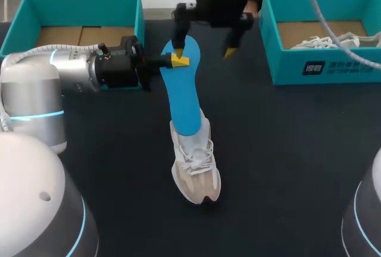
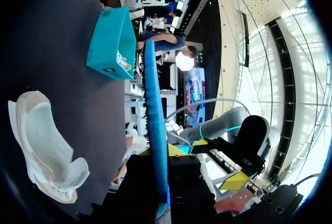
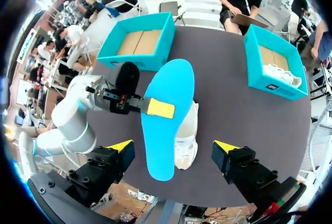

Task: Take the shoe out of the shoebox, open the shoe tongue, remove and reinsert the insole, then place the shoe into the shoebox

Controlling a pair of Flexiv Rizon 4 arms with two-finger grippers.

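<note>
Dark table [image 1: 286, 150] has the white shoe [image 1: 196, 171] lying in the middle. My left jaws pinch the blue insole [image 1: 181, 99] and hold it up over the shoe. My right jaws are spread wide above the insole's far end. One teal shoebox [image 1: 36, 1] sits far left, another shoebox [image 1: 333, 69] far right.
</note>
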